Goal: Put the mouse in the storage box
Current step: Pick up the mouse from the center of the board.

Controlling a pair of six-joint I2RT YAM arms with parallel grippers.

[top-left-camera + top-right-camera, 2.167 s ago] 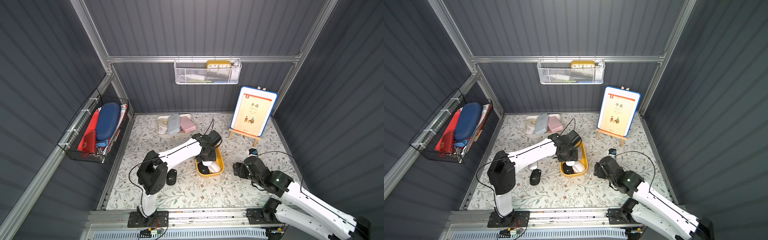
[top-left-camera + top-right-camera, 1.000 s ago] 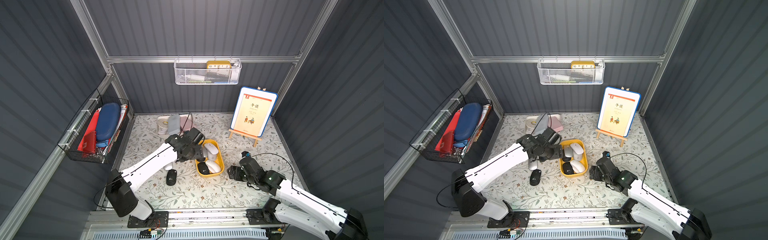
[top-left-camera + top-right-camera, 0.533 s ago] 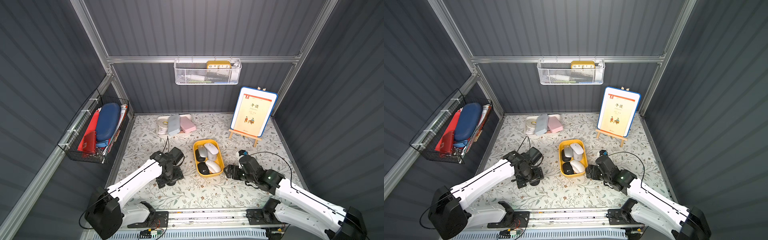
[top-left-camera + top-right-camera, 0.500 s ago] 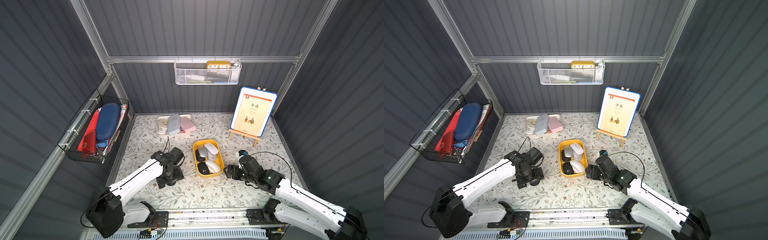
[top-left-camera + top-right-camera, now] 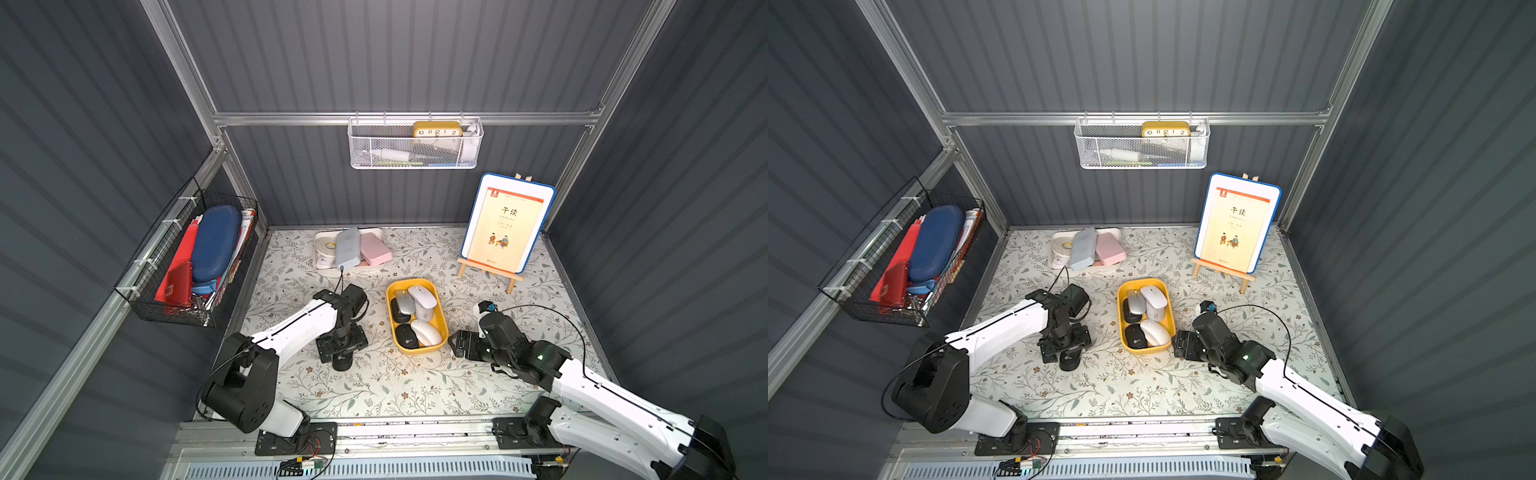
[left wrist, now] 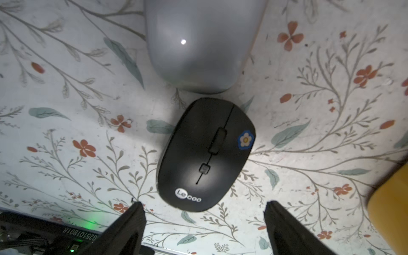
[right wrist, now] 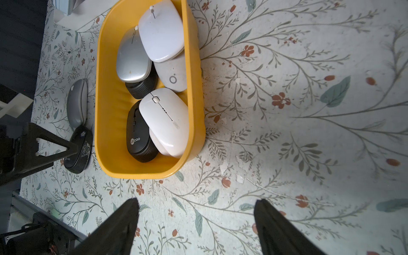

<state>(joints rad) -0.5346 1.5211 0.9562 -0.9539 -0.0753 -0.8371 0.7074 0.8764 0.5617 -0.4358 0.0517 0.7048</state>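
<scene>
Black mouse (image 6: 205, 154) lies on the floral desk (image 7: 287, 154), outside the storage box (image 7: 110, 123). The left gripper (image 6: 203, 206) is poised at its logo end, jaws spread wide and holding nothing. A grey mouse (image 6: 198, 44) sits just beyond it. The right gripper (image 7: 196, 201), jaws released and empty, faces the yellow box's near end. Several mice lie inside the box.
</scene>
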